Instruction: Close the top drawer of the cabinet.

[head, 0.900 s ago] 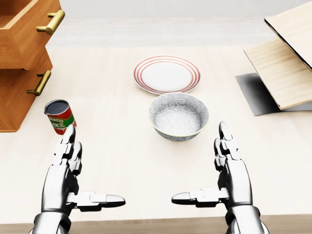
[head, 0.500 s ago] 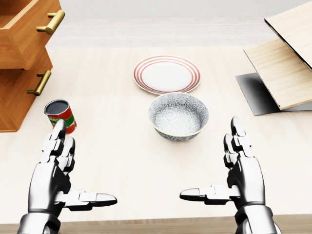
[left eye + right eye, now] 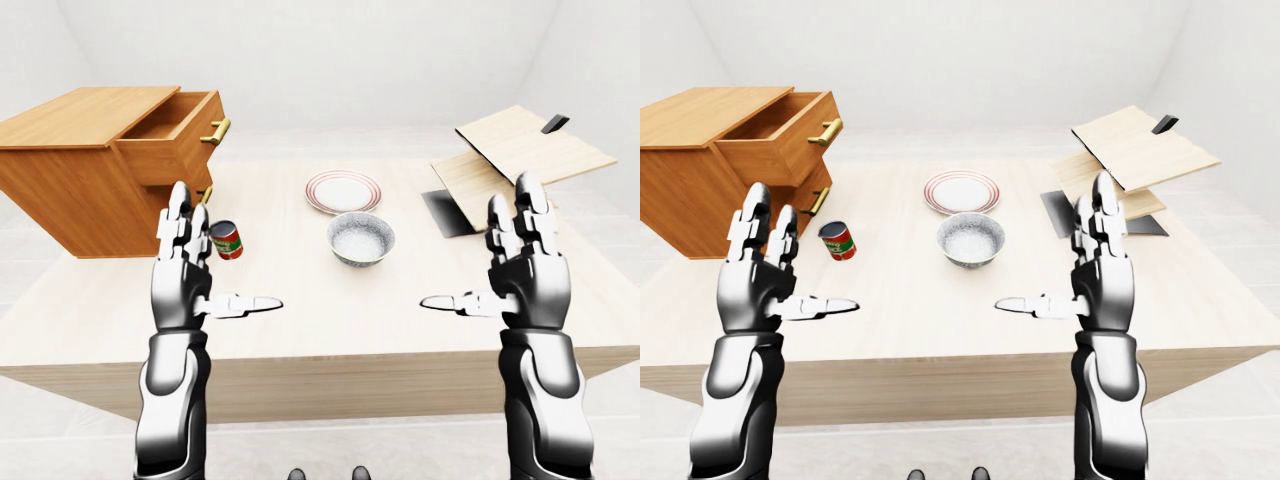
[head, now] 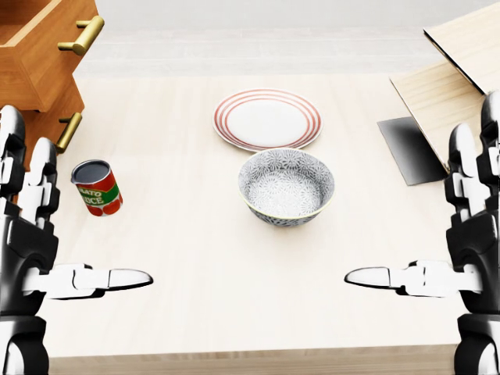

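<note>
The wooden cabinet point(image 3: 75, 165) stands on the table at the left of the left-eye view. Its top drawer point(image 3: 180, 135) is pulled out, with a brass handle point(image 3: 215, 131); the drawer below it is shut. In the head view the open drawer point(image 4: 43, 43) fills the top left corner. My left hand point(image 3: 190, 270) is open, fingers upright, thumb pointing right, below and to the right of the cabinet. My right hand point(image 3: 520, 265) is open and empty at the right, thumb pointing left. Neither hand touches anything.
A red tomato can point(image 4: 96, 187) stands near my left hand. A patterned bowl point(image 4: 286, 186) and a red-rimmed plate point(image 4: 267, 119) sit mid-table. Wooden boards point(image 3: 525, 150) lean over a dark sheet point(image 4: 410, 148) at the right.
</note>
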### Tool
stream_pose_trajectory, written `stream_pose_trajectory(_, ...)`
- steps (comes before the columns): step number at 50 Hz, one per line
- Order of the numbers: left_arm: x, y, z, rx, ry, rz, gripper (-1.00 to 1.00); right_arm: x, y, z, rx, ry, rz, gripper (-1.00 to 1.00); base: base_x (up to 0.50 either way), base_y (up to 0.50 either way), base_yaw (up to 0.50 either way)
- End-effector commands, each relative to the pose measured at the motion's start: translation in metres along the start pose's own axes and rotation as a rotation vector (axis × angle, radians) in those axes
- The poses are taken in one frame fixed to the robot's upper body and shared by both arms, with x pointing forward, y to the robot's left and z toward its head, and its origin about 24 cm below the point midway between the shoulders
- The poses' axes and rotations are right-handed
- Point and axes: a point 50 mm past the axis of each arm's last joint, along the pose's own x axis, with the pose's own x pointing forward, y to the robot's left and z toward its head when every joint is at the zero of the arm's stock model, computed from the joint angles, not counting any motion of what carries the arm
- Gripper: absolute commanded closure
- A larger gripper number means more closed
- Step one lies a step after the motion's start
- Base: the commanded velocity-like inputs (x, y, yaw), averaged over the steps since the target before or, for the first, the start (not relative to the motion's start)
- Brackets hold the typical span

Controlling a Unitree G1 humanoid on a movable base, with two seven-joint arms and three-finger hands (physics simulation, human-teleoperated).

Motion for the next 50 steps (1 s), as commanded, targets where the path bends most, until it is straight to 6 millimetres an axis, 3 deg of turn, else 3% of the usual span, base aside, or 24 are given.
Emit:
stream_pose_trajectory(1, 0.001, 0.001, 0.024, 0.032, -0.105, 0.001, -1.00, 0.004, -0.011, 0.029, -0.043, -0.132, -0.011, -1.00, 0.00, 0.00, 0.00)
stream_pose_trajectory(12, 0.005, 0.006, 0.049, 0.033, -0.222, 0.034, -1.00, 0.007, -0.012, 0.044, -0.061, -0.203, 0.006, -1.00, 0.00, 0.00, 0.00)
stream_pose_trajectory(17, 0.004, 0.009, 0.065, 0.032, -0.296, 0.043, -1.00, 0.005, -0.013, 0.067, -0.073, -0.305, 0.009, -1.00, 0.00, 0.00, 0.00)
stream_pose_trajectory(19, 0.006, 0.009, 0.059, 0.044, -0.269, 0.040, -1.00, 0.004, -0.012, 0.067, -0.073, -0.304, 0.019, -1.00, 0.00, 0.00, 0.00)
stream_pose_trajectory(26, 0.004, 0.016, 0.071, 0.053, -0.322, 0.061, -1.00, 0.003, -0.009, 0.078, -0.081, -0.356, 0.022, -1.00, 0.00, 0.00, 0.00)
stream_pose_trajectory(50, 0.002, 0.016, 0.093, 0.033, -0.425, 0.066, -1.00, 0.004, -0.010, 0.078, -0.104, -0.357, 0.016, -1.00, 0.00, 0.00, 0.00)
